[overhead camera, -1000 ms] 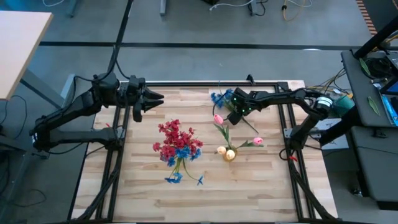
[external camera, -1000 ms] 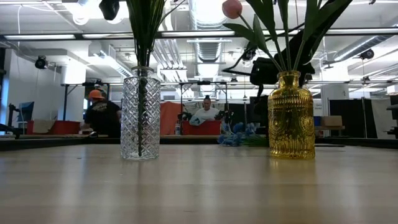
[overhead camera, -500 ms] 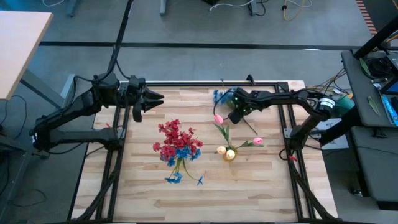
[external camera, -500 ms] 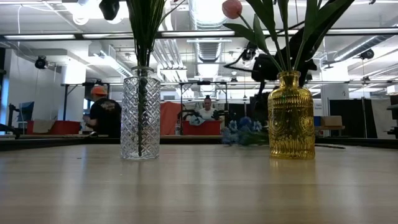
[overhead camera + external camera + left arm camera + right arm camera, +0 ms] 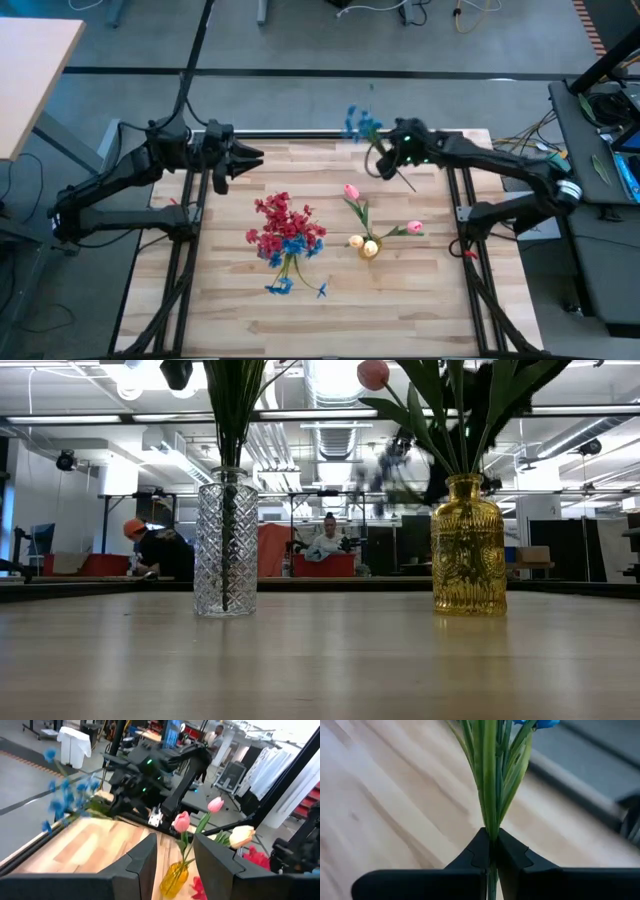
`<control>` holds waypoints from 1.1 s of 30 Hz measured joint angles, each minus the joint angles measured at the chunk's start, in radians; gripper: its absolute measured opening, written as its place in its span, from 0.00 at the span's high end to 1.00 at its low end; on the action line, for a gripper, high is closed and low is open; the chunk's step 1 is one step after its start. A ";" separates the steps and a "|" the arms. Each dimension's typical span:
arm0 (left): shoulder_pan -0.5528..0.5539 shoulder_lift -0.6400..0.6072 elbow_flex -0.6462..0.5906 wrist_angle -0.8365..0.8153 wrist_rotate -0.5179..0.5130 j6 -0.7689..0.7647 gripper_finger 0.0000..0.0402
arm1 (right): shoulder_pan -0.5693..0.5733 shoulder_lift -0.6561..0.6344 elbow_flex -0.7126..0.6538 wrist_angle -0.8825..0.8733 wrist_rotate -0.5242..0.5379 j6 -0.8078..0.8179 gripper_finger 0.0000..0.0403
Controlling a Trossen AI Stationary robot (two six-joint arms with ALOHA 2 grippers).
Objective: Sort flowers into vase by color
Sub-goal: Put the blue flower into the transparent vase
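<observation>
My right gripper [image 5: 386, 165] is shut on a blue flower [image 5: 356, 121] and holds it above the table's far right part. The blue blossoms [image 5: 62, 795] reach out past the far edge, and the stem's end [image 5: 408, 186] trails toward the near side. A clear glass vase [image 5: 225, 540] holds red and blue flowers [image 5: 285, 232]. A gold vase [image 5: 467, 545] holds pink and cream tulips [image 5: 351, 191]. My left gripper [image 5: 252, 157] waits at the far left, open, with nothing between its fingers. My right gripper pinches the blue flower's bundle of green stems and leaves [image 5: 491, 822] between its two fingertips [image 5: 476, 851], partway down the stem, below the blossoms. The flower is lifted clear of the table and tilted, with the blossoms toward the far edge.
The two vases stand about mid-table, the glass one left of the gold one. A black frame rail [image 5: 300, 133] runs along the table's far edge. Bare wood lies on the near half [image 5: 330, 310]. People show in the room behind the table.
My right gripper has shut on the blue flower's stem where it lay at the table's far right. It has then risen and lifted the flower clear of the wood. The blossoms have swung up and out over the far edge.
</observation>
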 joint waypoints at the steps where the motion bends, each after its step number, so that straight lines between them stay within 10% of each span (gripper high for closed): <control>1: 0.000 0.000 0.000 0.011 0.001 -0.005 0.72 | 0.001 -0.030 0.019 0.000 0.000 -0.002 0.97; 26: -0.055 0.002 0.000 0.115 -0.003 0.026 0.72 | 0.357 -0.133 0.566 -0.005 0.002 -0.254 0.97; 33: -0.186 -0.032 0.011 -0.028 -0.237 0.013 0.72 | 0.512 -0.133 0.590 0.054 0.002 -0.265 0.97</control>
